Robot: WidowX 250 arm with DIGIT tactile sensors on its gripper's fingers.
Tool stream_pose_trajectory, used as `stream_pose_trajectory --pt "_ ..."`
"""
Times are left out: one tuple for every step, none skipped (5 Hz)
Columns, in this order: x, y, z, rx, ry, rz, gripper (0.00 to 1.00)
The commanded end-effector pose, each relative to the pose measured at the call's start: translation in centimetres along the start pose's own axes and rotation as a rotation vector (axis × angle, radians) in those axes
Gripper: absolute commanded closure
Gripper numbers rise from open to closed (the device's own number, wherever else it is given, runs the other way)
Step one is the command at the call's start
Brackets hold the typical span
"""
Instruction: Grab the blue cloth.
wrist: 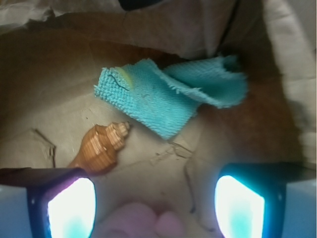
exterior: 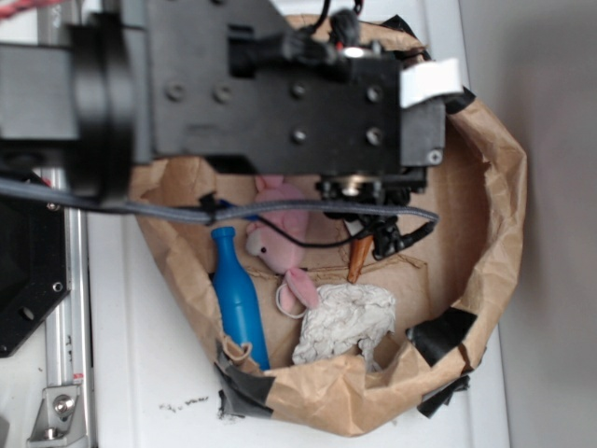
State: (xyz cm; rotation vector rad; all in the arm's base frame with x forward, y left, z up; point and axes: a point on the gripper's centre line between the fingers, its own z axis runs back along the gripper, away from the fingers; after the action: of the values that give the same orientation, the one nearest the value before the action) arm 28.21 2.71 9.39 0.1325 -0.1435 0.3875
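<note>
- The hand [wrist: 154,210] hangs released, fingers apart, low in the wrist frame.
- The teal-blue frayed terry cloth [wrist: 168,94] lies upper centre, untouched.
- Risk: closing early would catch the brown ridged seashell [wrist: 101,146] or pink plush [wrist: 141,220] instead.

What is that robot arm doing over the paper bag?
The black robot arm is reaching into a crumpled brown paper bag. Its gripper is open and holds nothing. Just ahead of it lies a fuzzy teal-blue cloth, untouched, beside a brown ridged seashell. Also in the bag are a pink plush toy, a blue plastic bottle and a whitish knitted cloth.
</note>
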Motion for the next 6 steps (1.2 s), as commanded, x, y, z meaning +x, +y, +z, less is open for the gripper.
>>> stream_pose_trajectory --pt "5.0 1.0 -2.8 -0.076 -0.054 -0.173 0.0" --pt "6.2 1.5 -3.4 -0.051 -0.068 -0.222 0.0" --pt "6.2 1.2 -4.2 -0.042 -0.039 -0.2 0.2" --pt "5.8 1.5 -4.7 -0.042 -0.026 -0.153 1.0" --pt "5.2 1.6 -5.6 -0.034 0.001 -0.147 1.0" --pt "4.4 1.0 -4.8 -0.044 -0.019 -0.191 1.0"
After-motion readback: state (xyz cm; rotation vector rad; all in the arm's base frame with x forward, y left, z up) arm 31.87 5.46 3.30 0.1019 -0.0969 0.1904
